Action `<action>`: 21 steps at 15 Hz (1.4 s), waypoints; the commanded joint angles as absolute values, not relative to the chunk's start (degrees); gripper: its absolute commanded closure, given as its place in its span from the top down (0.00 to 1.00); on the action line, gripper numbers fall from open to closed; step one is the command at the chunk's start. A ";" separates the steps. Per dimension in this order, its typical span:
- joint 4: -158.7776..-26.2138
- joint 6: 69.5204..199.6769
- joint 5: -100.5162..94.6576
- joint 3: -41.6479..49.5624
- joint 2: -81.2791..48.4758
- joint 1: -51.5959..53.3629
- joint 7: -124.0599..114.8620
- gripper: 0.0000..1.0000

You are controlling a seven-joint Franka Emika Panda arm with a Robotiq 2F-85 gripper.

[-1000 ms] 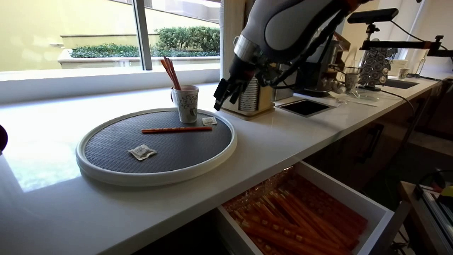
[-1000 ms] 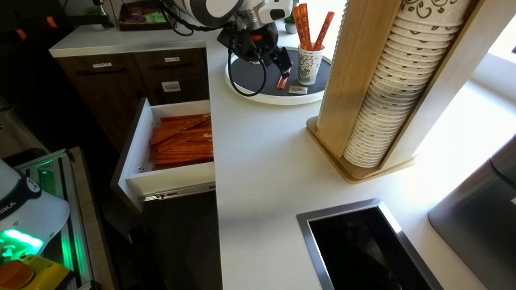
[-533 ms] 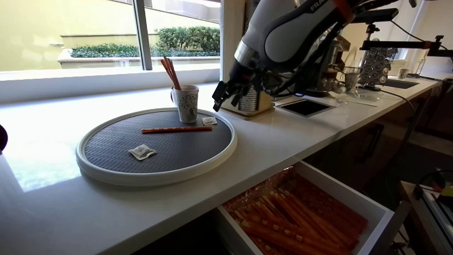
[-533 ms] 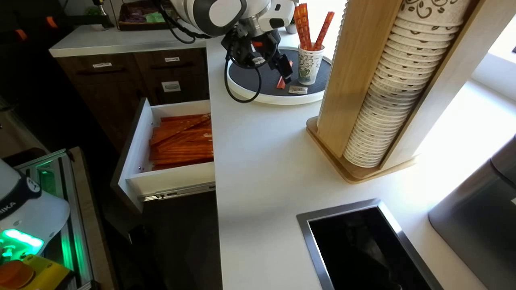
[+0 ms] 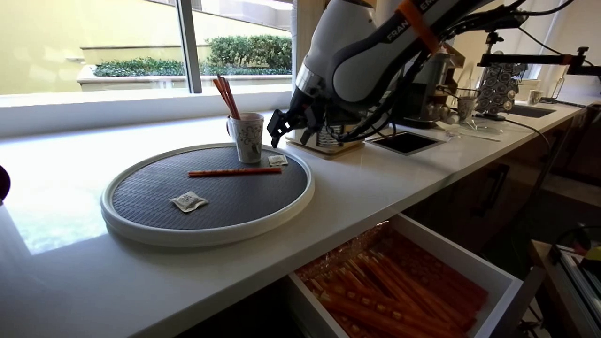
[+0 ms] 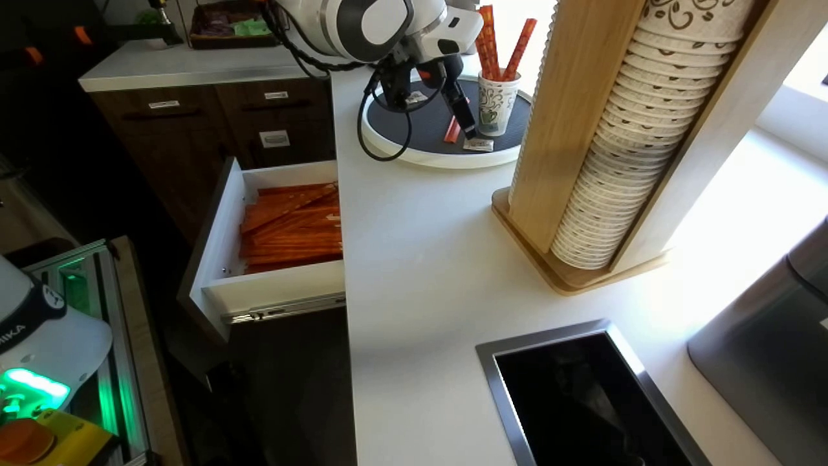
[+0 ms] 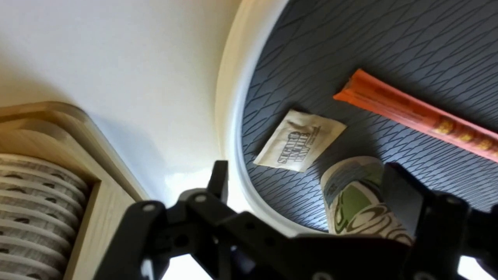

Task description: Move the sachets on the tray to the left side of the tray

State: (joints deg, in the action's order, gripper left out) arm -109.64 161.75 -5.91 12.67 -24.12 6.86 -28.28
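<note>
1. Above the edge of the tray [image 5: 206, 238], my gripper [image 7: 310, 177] hangs with its fingers [image 7: 220, 179] spread apart, nothing held. If I stop too high, they could meet on air.
2. The near sachet [image 7: 299, 140] lies flat on the tray, just inside the rim [image 7: 233, 116]. So thin a thing could slip or crumple if I pinch it off-centre.
3. In the wrist view one finger overlaps the rim's outer edge; coming straight down there, it might land on the rim and stop me short of the sachet.
4. The cup [image 5: 249, 141] stands just beside the near sachet, and my opposite finger overlaps it in the wrist view; whether they touch I cannot tell. A sideways nudge could tip it, sticks [image 6: 490, 48] and all.
5. The loose stick [image 5: 235, 172] lies further in; if I carry the sachet too low, it might drag the stick along.
6. The far sachet [image 5: 188, 201] lies beyond the stick, well apart from the cup. Whether it already counts as left I cannot say: whose left is unstated, and a wrong reading could misplace both.
</note>
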 commanded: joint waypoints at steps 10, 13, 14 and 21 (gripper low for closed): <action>-99.64 160.03 -5.98 18.83 -35.17 12.84 -42.26 0.87; -98.92 159.86 -6.35 19.52 -36.25 13.13 -42.58 0.61; -98.80 159.88 -6.53 19.83 -36.50 13.31 -42.55 0.50; -98.85 159.53 -7.70 21.41 -36.65 14.14 -41.46 0.05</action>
State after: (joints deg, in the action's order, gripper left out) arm -99.68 161.49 -6.26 20.41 -35.49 12.86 -40.68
